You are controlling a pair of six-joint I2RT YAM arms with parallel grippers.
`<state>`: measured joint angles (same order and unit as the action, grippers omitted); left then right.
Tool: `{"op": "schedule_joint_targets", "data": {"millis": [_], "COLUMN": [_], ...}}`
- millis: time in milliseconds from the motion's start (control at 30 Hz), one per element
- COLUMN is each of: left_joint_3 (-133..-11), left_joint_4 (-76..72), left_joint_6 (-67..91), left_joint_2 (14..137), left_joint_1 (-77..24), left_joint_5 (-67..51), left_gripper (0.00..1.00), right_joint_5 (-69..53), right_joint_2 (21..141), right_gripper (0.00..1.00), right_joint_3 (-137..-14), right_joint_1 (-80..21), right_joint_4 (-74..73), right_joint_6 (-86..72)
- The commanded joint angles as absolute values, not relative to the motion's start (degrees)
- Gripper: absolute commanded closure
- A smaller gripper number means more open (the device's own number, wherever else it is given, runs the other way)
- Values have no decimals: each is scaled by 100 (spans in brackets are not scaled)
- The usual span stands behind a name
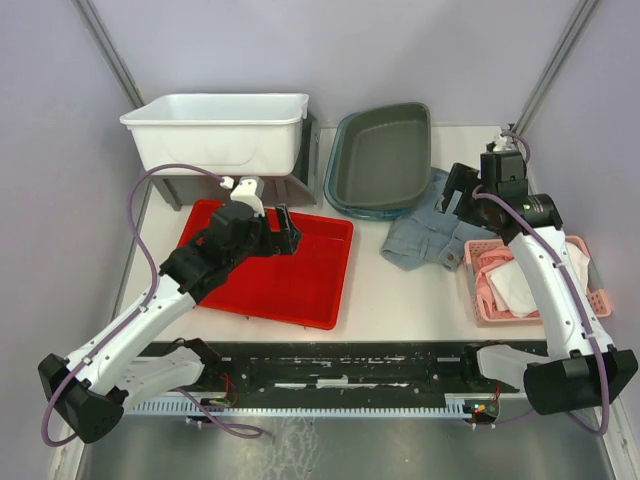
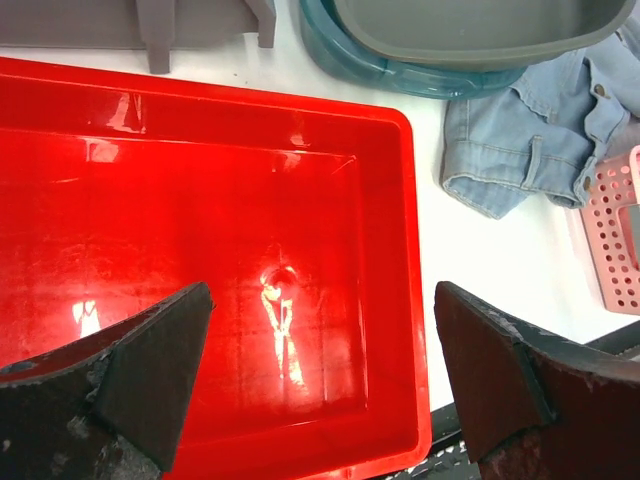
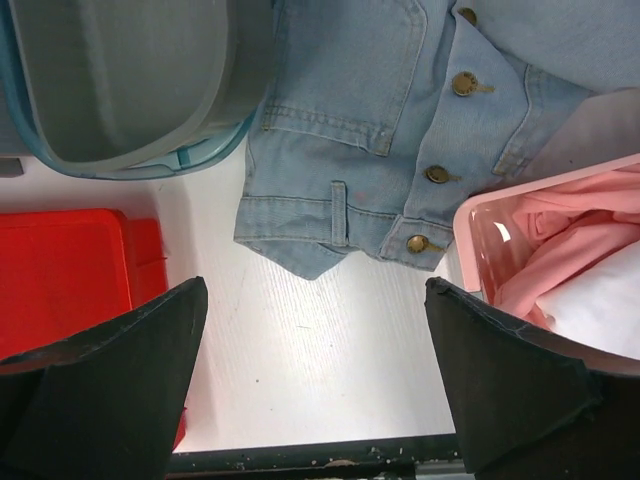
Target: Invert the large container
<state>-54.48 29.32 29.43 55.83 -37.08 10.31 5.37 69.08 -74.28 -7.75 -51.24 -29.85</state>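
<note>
Two grippers, both mine, both held nothing. My left gripper [image 1: 289, 231] hung over the far half of the red tray [image 1: 290, 285], jaws spread wide, only shiny red floor between the fingers [image 2: 150, 370] in the wrist view. My right gripper [image 1: 458, 192] was spread wide too, over the denim garment [image 1: 425, 238] and the bare white table [image 1: 400, 300] just near of it.

The red tray lay flat at near left. At near right sat the pink basket [image 1: 600, 302], with pink and white cloth [image 1: 510, 285] inside. My right arm crossed over it.

The denim garment lay crumpled in the middle, between tray and basket. Its right edge touched the basket's corner. Its far edge was tucked under the grey tub [image 1: 385, 160].

The grey tub sat far centre, nested in a blue one, open side up and tilted a little.

The large white container [image 1: 225, 135] was at far left, just beyond the red tray. It was upright, mouth up, resting on a grey stand [image 1: 306, 165]. Both grippers were apart from it, the left one nearer.
</note>
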Motion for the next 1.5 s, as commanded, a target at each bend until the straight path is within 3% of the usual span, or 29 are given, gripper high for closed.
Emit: {"op": "schedule_joint_targets", "data": {"millis": [0, 367, 600, 867, 1067, 1467], "left_joint_3": [-5579, -5552, -5490, -5676, -5897, -5576], "left_joint_4": [2577, 2341, 2149, 2091, 2433, 3093], "left_joint_6": [2749, 2673, 3025, 3070, 3046, 3300], "left_joint_2": [5571, 5725, 6456, 7070, 7070, 5954], "left_joint_1": [-3700, -3770, -5260, -5665, -5581, -4194], "left_joint_5": [835, 410, 1281, 1632, 2293, 1748], "left_gripper": [1, 1, 1, 1, 1, 1], "right_joint_5": [650, 798, 405, 1134, 1771, 2749], "right_joint_2": [6609, 6684, 6313, 6302, 7135, 9813], "right_gripper": [1, 1, 1, 1, 1, 1], "right_joint_3": [-7334, -7253, -6502, -6302, -7500, -10477], "right_joint_1": [-773, -773, -981, -1333, -1376, -1738], "right_joint_4": [-4695, -4724, -4121, -5035, -5656, -6303], "right_joint_6": [-3074, -3126, -3517, -4109, -3345, -2747]}}
